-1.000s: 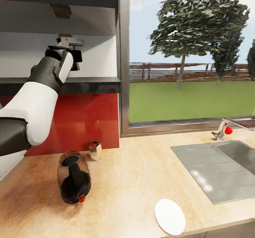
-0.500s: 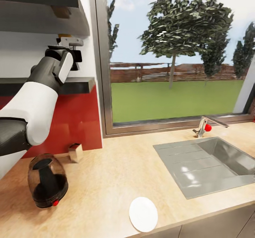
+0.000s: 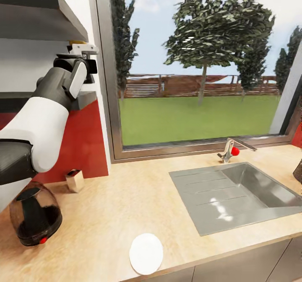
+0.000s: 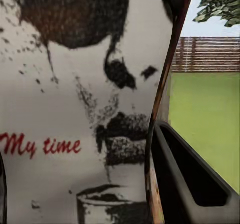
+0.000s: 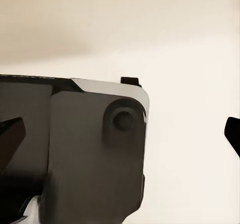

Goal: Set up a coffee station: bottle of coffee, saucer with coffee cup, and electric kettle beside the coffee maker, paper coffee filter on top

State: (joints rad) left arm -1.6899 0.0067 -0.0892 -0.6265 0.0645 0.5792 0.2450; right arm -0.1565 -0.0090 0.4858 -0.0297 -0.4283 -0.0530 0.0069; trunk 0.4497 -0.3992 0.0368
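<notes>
At the near edge of the countertop [image 3: 126, 215], the saucer [image 3: 146, 253] is seen lying flat, with nothing on it. To its left, the electric kettle [image 3: 34, 215] stands upright near the counter's left end: squat dark glass, black handle and base, a red spot low on the front. Just behind it, a small metallic block [image 3: 74, 180] with a dark top sits against the red backsplash [image 3: 79, 148]. Well to the right, a steel sink [image 3: 235, 194] with a draining board is set into the worktop, and a tap [image 3: 230, 149] with a red knob stands behind it. A large window [image 3: 197, 64] onto grass, a fence and trees fills the far wall.

The left arm [image 3: 42, 118] is raised across the shelving at the left, partly hiding the kitchen shelf [image 3: 86, 98]. The left gripper [image 3: 84, 51] is seen clamped on the bottle of coffee [image 4: 80, 109], held up just beyond the shelf's end; in the left wrist view its white label with red lettering and dark print lies close between the fingers [image 4: 185, 179]. A yellow lid edge is visible above the gripper.

In the right wrist view, dark gripper housing is seen against a pale surface; the right gripper is open.
</notes>
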